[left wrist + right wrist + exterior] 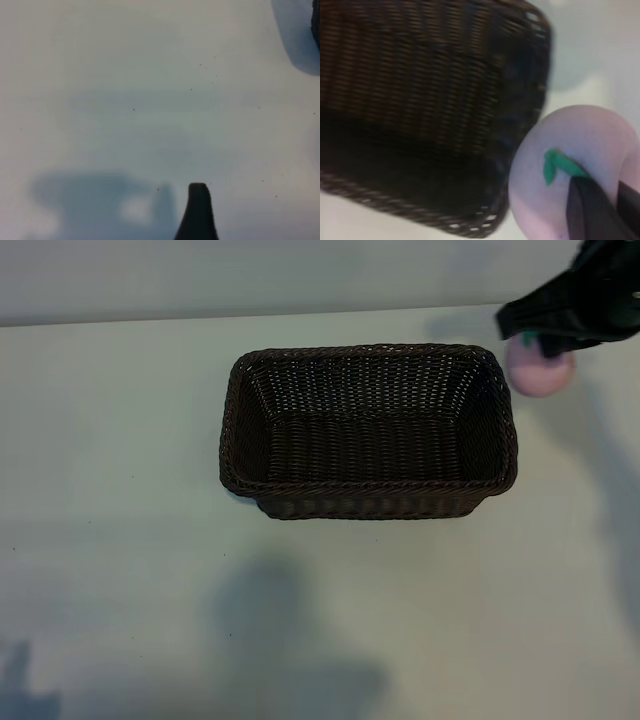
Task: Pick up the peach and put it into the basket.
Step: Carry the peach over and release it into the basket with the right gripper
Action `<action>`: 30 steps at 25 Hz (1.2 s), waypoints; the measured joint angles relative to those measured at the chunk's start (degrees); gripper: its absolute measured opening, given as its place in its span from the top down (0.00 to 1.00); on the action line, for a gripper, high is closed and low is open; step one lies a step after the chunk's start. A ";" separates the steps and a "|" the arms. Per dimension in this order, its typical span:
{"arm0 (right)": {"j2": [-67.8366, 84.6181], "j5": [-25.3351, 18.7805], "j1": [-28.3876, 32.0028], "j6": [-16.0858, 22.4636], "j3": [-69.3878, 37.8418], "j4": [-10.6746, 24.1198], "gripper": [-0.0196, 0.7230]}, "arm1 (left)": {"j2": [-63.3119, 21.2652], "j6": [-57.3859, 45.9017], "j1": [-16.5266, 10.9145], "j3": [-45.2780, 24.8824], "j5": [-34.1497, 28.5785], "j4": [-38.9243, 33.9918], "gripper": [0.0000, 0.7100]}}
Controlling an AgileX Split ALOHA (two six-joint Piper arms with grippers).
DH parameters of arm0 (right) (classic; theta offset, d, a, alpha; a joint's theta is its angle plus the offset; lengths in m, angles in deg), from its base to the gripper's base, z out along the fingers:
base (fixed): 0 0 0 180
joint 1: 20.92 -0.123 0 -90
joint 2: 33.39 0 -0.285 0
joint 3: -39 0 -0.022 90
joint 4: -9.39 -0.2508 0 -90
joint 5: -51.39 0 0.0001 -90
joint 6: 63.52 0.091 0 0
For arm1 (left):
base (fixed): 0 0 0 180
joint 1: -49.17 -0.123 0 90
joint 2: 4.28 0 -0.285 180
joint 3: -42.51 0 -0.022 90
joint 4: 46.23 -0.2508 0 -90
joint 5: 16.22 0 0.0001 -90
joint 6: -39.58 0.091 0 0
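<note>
Right gripper (548, 340) jaws are pinching the peach (541, 373) by its top, just outside the wicker basket (368, 485); clearing the rim first is advisable, left gripper (198, 210) idling with jaws spread.

Looking like a lab or robot test bench rather than anyone's home – a plain pale tabletop (120, 590) is filling nearly the whole view, matte, with a flat light wall (250, 275) running along the far edge. A black robot arm (590, 290) is poking in at the upper right corner, and soft shadows are falling across the surface – no household clutter showing anywhere.
</note>
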State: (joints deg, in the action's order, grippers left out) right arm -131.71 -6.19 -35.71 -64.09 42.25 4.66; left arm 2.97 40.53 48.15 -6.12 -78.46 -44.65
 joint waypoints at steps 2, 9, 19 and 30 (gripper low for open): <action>-0.23 -0.46 -2.29 0.00 0.75 0.00 0.91 | 0.00 0.00 0.00 0.00 0.00 0.00 0.17; -6.13 1.09 -8.17 0.00 1.25 -0.12 0.91 | 0.00 0.00 0.00 0.00 0.00 0.00 0.17; -16.89 7.92 -10.51 -0.04 1.25 -0.53 0.91 | 0.00 0.00 0.00 0.00 0.00 0.00 0.17; -20.77 10.48 -10.51 -1.19 1.30 -0.95 0.83 | 0.00 -0.11 0.00 0.00 0.00 0.00 0.17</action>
State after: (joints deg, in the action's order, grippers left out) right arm -152.47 4.29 -46.22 -65.29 43.55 3.71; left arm 2.97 40.42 48.15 -6.12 -78.46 -44.65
